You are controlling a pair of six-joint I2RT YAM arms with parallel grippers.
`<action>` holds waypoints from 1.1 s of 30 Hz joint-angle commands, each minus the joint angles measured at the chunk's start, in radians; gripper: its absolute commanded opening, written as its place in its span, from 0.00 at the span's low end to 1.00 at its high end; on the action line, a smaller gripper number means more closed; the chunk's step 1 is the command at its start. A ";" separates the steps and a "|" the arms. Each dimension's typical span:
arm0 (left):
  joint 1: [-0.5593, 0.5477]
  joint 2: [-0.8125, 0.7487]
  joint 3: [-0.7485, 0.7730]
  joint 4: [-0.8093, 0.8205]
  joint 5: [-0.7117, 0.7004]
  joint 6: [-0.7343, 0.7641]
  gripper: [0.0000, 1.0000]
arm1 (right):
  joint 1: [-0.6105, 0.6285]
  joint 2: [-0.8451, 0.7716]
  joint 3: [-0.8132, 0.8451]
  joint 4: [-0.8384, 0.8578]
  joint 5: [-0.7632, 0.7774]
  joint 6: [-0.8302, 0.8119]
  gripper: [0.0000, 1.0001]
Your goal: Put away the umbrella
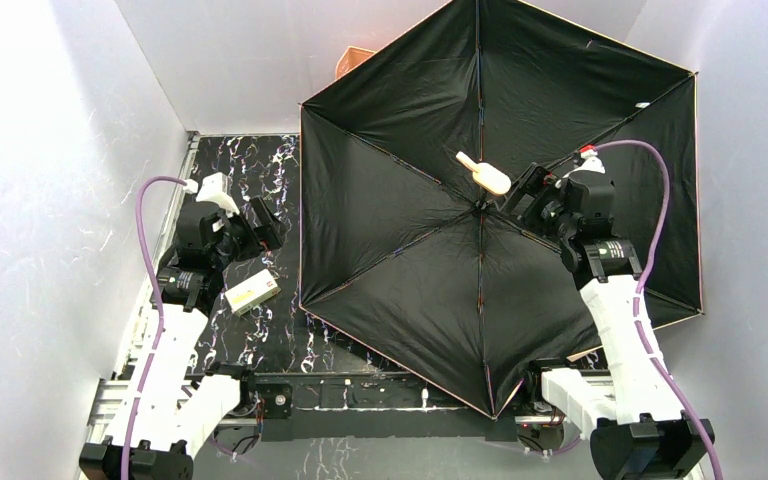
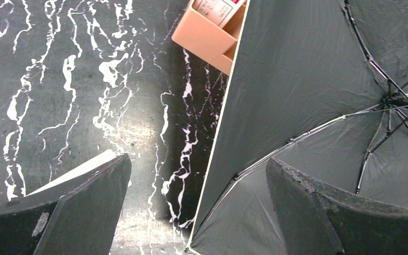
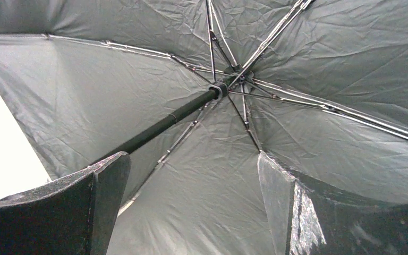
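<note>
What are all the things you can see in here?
umbrella: one, open, black inside facing up, tan edge, covering the table's right side
handle: one, cream, sticking up at the umbrella's middle
file organizer: one, peach, far edge, partly hidden behind the umbrella
box: one, small, cream, on the table beside the left arm
table: one, black with white streaks
left arm: one, white and black, near left
right arm: one, white and black, over the umbrella
left claw: one, black, open, left of the umbrella's edge
right claw: one, black, open, above the umbrella's inside
</note>
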 commanded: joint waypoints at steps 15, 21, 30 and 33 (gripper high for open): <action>0.008 0.293 0.398 0.203 0.386 -0.184 0.98 | -0.003 -0.032 -0.078 0.111 0.010 0.207 0.99; -0.108 0.458 0.640 0.079 0.361 -0.069 0.98 | -0.003 -0.042 -0.102 0.127 0.000 0.296 0.99; -0.305 0.491 0.661 0.026 0.235 -0.035 0.98 | -0.005 -0.015 -0.193 0.340 -0.150 0.679 0.97; -0.321 0.467 0.629 0.025 0.216 -0.035 0.98 | -0.005 -0.002 -0.228 0.425 -0.200 0.787 0.97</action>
